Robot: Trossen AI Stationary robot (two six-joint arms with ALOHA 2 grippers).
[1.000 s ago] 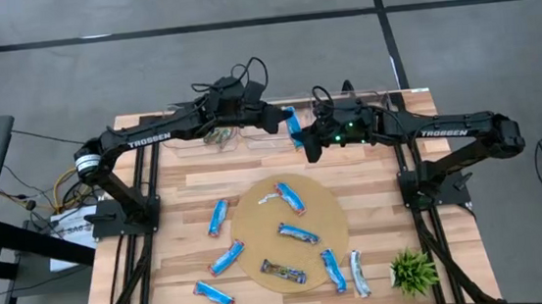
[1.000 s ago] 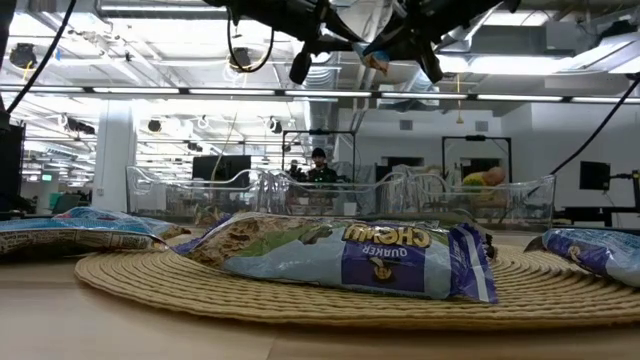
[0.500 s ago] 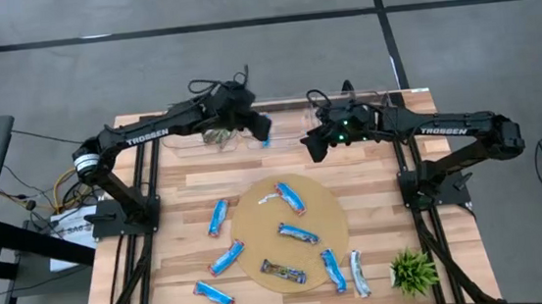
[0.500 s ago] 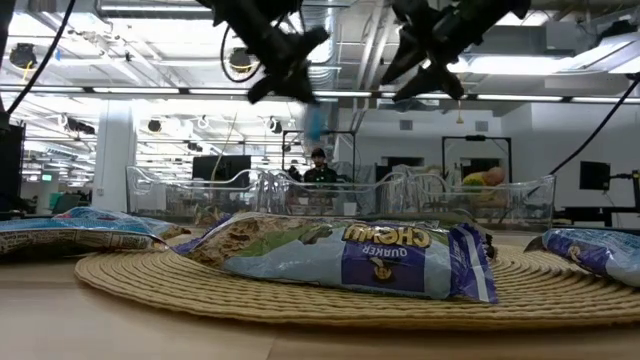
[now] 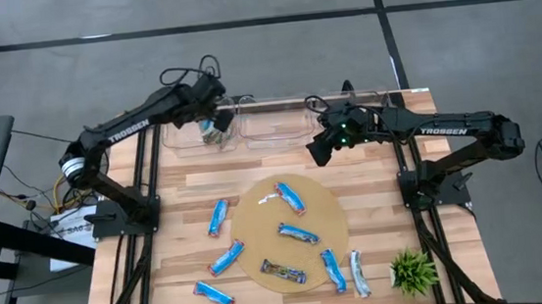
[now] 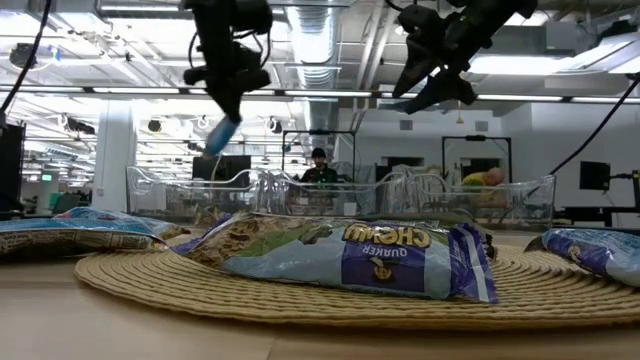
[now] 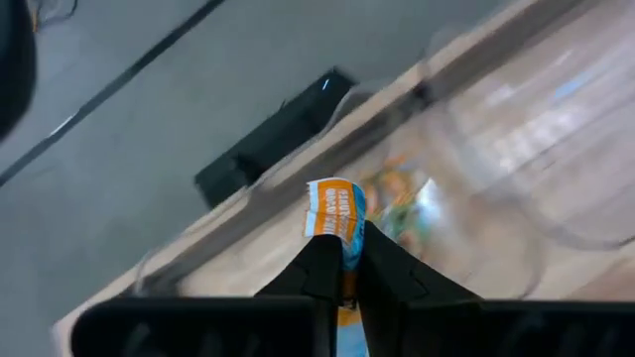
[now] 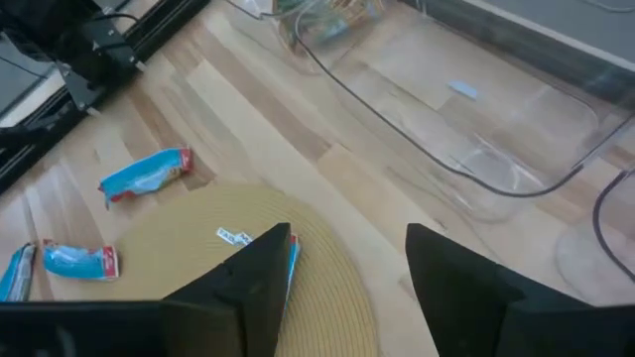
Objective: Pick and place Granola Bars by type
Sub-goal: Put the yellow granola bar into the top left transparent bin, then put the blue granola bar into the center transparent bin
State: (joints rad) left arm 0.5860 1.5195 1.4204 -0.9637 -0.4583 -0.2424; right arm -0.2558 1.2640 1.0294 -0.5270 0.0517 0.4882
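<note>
The left gripper is clamped on a small blue-wrapped granola bar with an orange-and-white end, holding it above the leftmost of the clear plastic bins along the table's far edge; that bin already contains a greenish wrapped item. One second ago this gripper was near the table's centre line, meeting the right gripper over the blue bar; it has since swung left with the bar. The right gripper now stands with its fingers spread and nothing between them, hovering just off the far edge of the round woven straw mat, having released the bar it gripped one second earlier. The remaining blue-wrapped granola bars lie unmoved on the wooden slatted table and on the mat, with a dark multicoloured bar at the mat's near edge and a silvery bar beside a small green plant.
</note>
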